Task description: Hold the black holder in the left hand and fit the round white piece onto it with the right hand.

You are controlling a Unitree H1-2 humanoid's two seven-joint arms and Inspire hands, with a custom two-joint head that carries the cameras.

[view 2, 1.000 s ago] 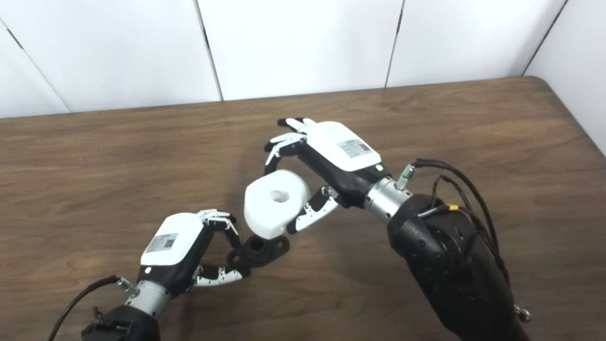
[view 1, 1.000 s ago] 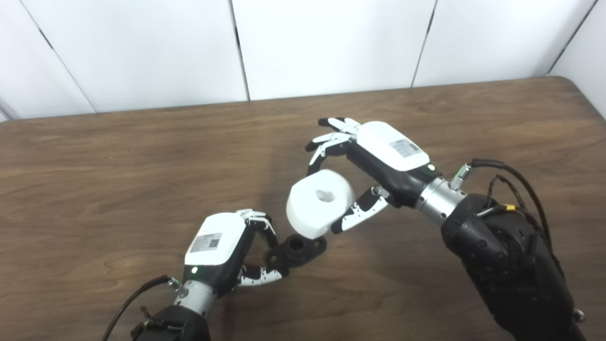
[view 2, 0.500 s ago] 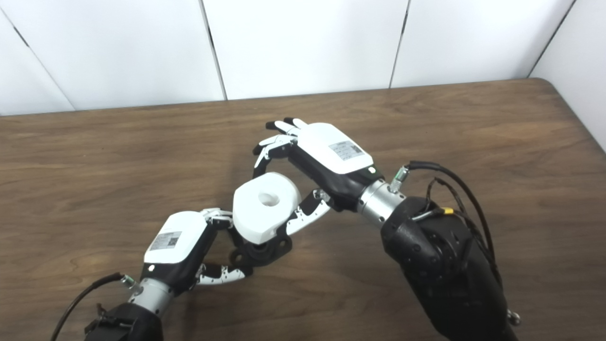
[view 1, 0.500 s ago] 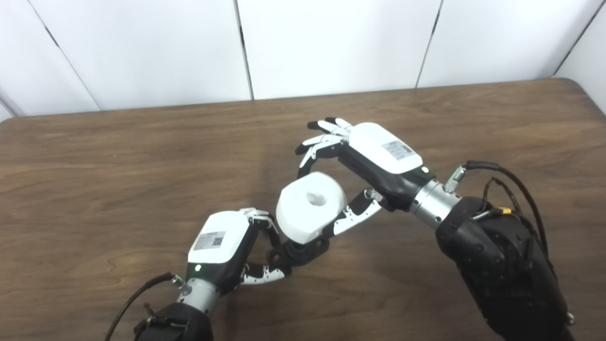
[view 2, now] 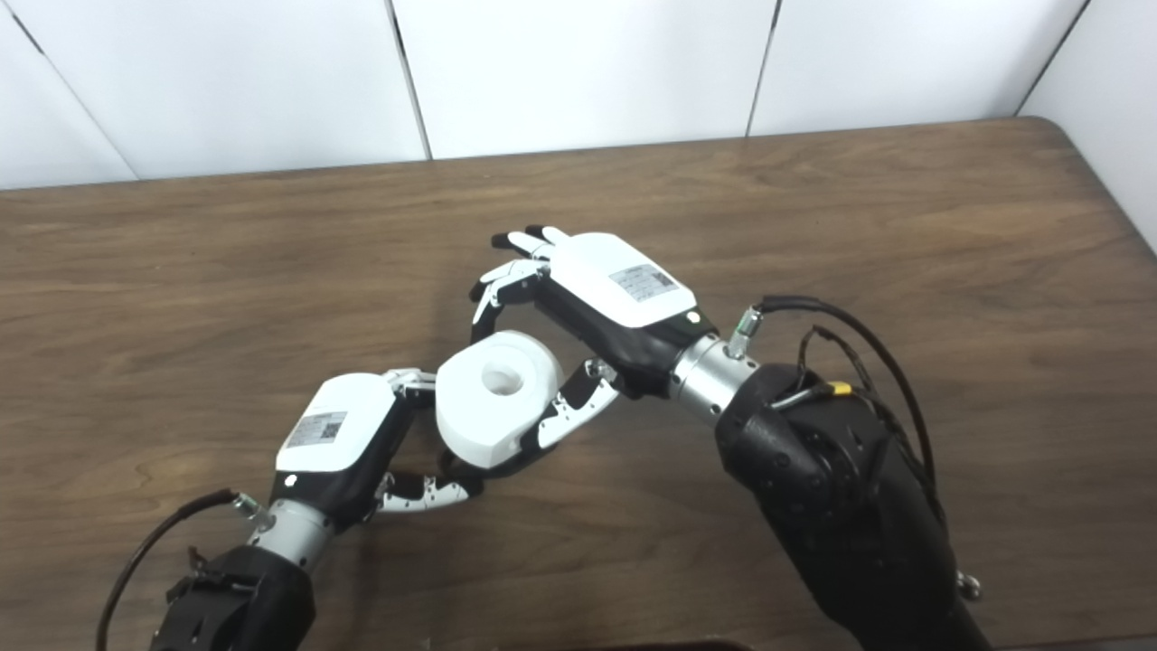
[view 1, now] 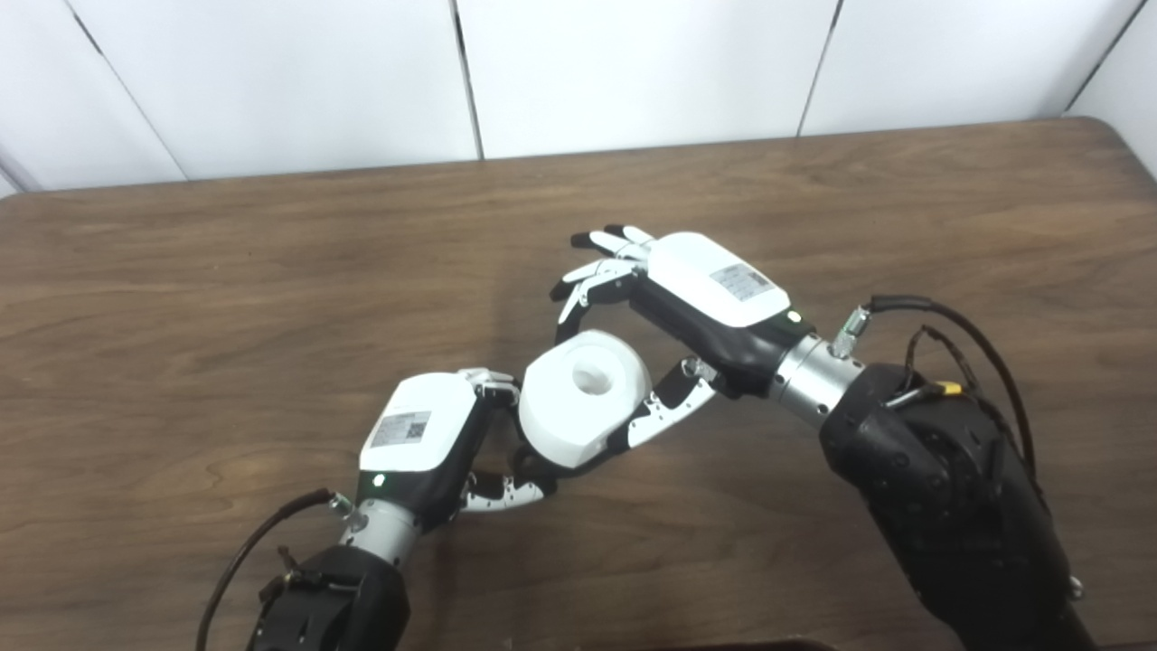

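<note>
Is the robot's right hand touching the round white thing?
Touching. The left eye view shows the right hand gripping the round white piece: its thumb presses the near side, with no gap showing, and a finger curls over the far edge.

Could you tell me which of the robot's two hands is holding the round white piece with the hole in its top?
The right hand, reaching from the right, pinches the round white piece; the left hand grips the mostly hidden black holder beneath.

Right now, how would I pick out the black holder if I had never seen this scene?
On the brown wooden table, find the left hand near the front edge. The black plastic holder is pinched in that hand's fingers, mostly hidden beneath the round white piece held by the right hand. It is the only dark part under that piece.
</note>
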